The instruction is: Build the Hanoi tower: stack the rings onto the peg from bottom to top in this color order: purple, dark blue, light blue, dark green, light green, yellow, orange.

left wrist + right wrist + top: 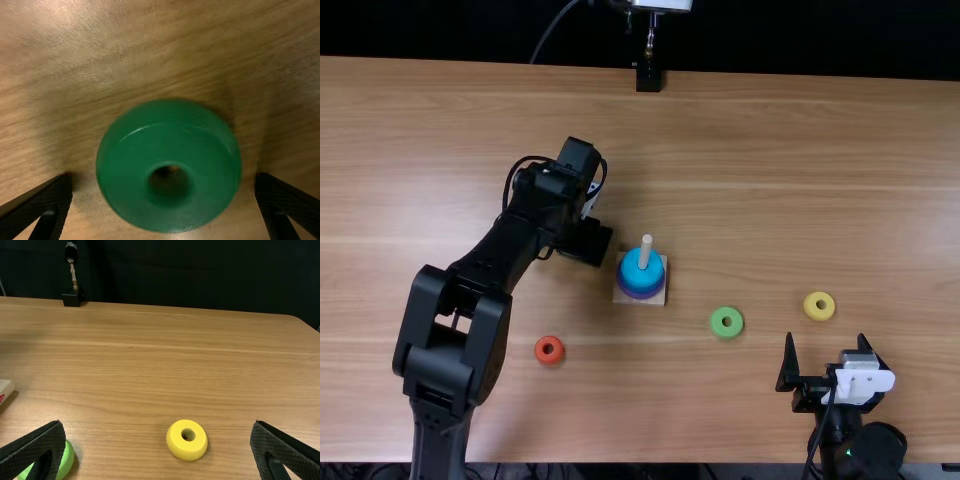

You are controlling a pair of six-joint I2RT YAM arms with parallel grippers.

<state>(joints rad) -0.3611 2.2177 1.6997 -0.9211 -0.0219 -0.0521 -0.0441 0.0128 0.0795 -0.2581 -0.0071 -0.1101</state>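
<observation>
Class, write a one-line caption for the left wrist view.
Dark green ring on the wooden table, between the end effector's open fingers.

No legible text, brands, numbers or signs, a partial red mark (1, 398) on a pale object (6, 386), unreadable

Glossy green ring (168, 142), smooth wooden table (770, 200), matt cloth backdrop (190, 275)
</observation>
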